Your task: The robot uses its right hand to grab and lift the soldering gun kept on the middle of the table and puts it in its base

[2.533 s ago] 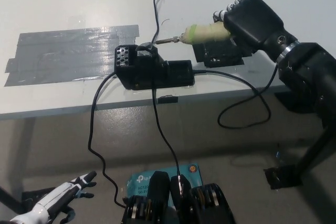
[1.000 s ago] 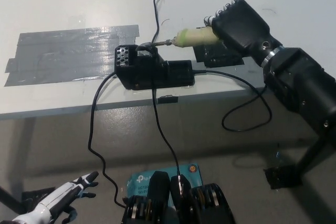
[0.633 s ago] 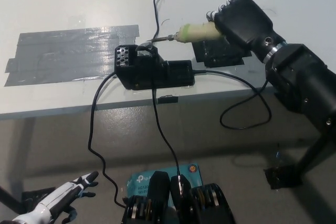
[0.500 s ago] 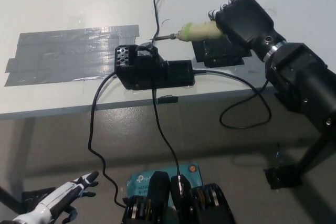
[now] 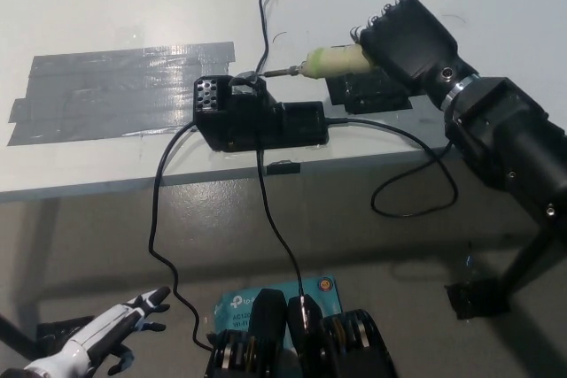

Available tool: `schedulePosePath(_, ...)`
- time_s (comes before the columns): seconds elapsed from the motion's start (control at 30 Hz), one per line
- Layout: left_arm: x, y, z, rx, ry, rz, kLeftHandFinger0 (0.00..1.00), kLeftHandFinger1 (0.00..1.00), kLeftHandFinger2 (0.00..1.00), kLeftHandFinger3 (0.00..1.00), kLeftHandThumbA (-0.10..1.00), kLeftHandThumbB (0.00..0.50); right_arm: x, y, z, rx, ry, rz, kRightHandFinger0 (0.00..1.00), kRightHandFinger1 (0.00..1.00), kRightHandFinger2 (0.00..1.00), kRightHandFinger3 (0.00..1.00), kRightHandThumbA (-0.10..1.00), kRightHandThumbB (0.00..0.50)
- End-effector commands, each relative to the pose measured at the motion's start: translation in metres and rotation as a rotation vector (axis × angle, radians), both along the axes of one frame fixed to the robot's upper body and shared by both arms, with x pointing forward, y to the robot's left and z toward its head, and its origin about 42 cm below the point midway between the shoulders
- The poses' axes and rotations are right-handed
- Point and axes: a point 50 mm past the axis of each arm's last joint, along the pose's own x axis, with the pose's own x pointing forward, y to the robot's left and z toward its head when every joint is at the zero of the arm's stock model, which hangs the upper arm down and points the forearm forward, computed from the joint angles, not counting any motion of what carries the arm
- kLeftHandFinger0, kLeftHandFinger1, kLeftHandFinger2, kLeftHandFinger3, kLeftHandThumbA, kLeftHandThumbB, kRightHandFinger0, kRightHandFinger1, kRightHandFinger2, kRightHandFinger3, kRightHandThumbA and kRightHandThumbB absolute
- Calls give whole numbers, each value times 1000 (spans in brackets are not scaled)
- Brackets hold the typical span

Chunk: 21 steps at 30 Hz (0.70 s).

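My black right hand (image 5: 400, 40) is shut on the soldering gun (image 5: 330, 62), whose pale yellow-green handle pokes out to the left. Its metal tip (image 5: 276, 71) points left and sits just right of the holder opening at the top of the black base (image 5: 252, 115). The base stands near the table's front edge, with cables leaving it. My white left hand (image 5: 93, 343) rests low at the lower left, in front of the table, fingers apart.
A wide patch of grey tape (image 5: 115, 90) covers the table left of the base. A black pad (image 5: 368, 93) lies under my right hand. Black cables (image 5: 266, 210) hang over the table's front edge (image 5: 106, 185) to the floor. A thin wire (image 5: 264, 15) curls up behind the base.
My right hand has carried the soldering gun slightly left and down, bringing its tip closer to the base's holder. The left hand has stayed put.
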Motion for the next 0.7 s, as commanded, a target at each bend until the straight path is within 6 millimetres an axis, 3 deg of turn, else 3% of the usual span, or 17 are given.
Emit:
schedulePosePath(0.0,1,1,8,7,-8,-17,1000,892,1000,1000,1000,500,2,-1,26,2,-112,23,0,0,191,77,437,98)
schedulePosePath(0.03,1,1,8,10,-10,-19,1000,898,1000,1000,1000,497,2,-1,28,5,-110,17,0,0,205,101,297,11)
schedulePosePath(0.07,1,1,8,11,-7,-22,1000,909,1000,1000,1000,489,4,-2,31,47,-122,29,0,0,210,103,-68,9)
schedulePosePath(0.1,1,1,8,11,-6,-22,1000,909,1000,1000,1000,487,5,-2,31,62,-126,35,0,0,210,84,-100,12)
schedulePosePath(0.13,1,1,8,9,-5,-21,1000,913,1000,1000,1000,497,6,-3,36,64,-113,17,0,0,298,233,-100,2)
schedulePosePath(0.2,1,2,7,11,-4,-17,1000,904,1000,1000,1000,500,6,-3,43,88,-112,-7,0,0,183,312,-100,0)
schedulePosePath(0.23,1,2,7,12,-4,-16,1000,903,1000,1000,1000,500,6,-4,44,93,-123,-2,0,0,155,212,-100,25)
schedulePosePath(0.27,1,3,7,17,-4,-16,1000,902,1000,1000,1000,500,6,-4,45,118,-140,6,0,0,139,10,-100,41)
schedulePosePath(0.3,0,3,7,19,-4,-17,1000,894,1000,1000,1000,495,6,-5,45,125,-143,4,0,0,170,0,-100,32)
schedulePosePath(0.33,0,2,6,22,-3,-18,1000,892,1000,1000,1000,494,5,-6,46,133,-146,1,0,0,199,0,-100,54)
schedulePosePath(0.4,-1,2,6,18,0,-20,1000,892,1000,1000,1000,496,5,-7,45,139,-142,-8,0,0,248,0,-100,222)
schedulePosePath(0.47,-3,2,4,22,6,-22,1000,886,1000,1000,1000,495,4,-11,44,176,-152,-5,0,0,253,0,-100,308)
schedulePosePath(0.53,-4,2,3,17,12,-20,1000,880,1000,1000,1000,500,4,-11,44,199,-159,-6,0,0,269,0,-100,311)
schedulePosePath(0.6,-4,2,3,14,12,-19,1000,885,1000,1000,1000,500,3,-12,46,204,-165,-8,0,0,225,0,-100,324)
schedulePosePath(0.67,-4,3,2,11,16,-21,1000,892,1000,1000,1000,500,2,-13,46,208,-157,-7,0,0,115,3,-100,295)
